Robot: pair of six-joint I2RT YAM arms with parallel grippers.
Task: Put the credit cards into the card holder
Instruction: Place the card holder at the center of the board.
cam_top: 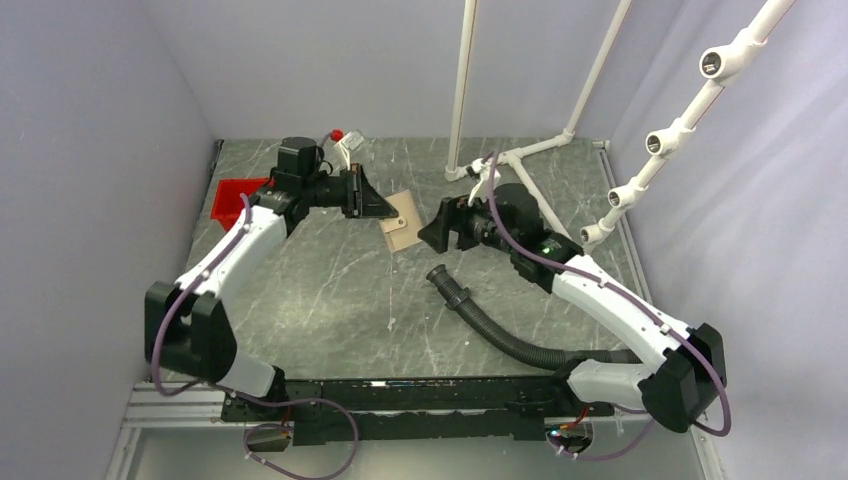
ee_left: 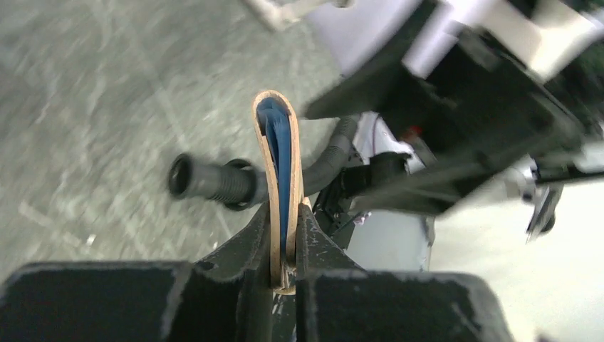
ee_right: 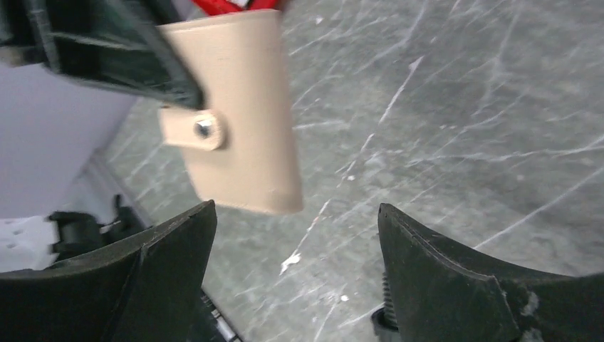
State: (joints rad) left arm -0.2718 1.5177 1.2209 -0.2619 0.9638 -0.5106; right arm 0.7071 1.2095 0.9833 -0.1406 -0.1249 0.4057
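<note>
left gripper (ee_left: 283,212): jaws nearly together, pinching the card holder (cam_top: 404,224) by one end; both pads sit against its flat faces.
right gripper (ee_right: 295,212): jaws spread wide, nothing between them, only bare table (cam_top: 330,290) showing in the gap.
card holder: mid-table toward the far side, between the two grippers. It sticks out past the left fingers toward the right gripper, just beside it and not touching.
holder attitude: edge-on in the left wrist view, mouth bowed open. Right wrist view shows its tan flat face with the snap tab (ee_right: 196,130) on the left side.
blue card (ee_left: 282,157): inside the holder, seen down the open edge, lying along one wall. Can't tell whether there's more than one card in there.
red bin (cam_top: 232,200): far left of the table, behind the left arm, well apart from the holder.
hose (cam_top: 500,335): black corrugated, lying on the table near and right of centre, open end pointing toward the middle.
white pipe frame (cam_top: 535,150): far right corner.
</note>
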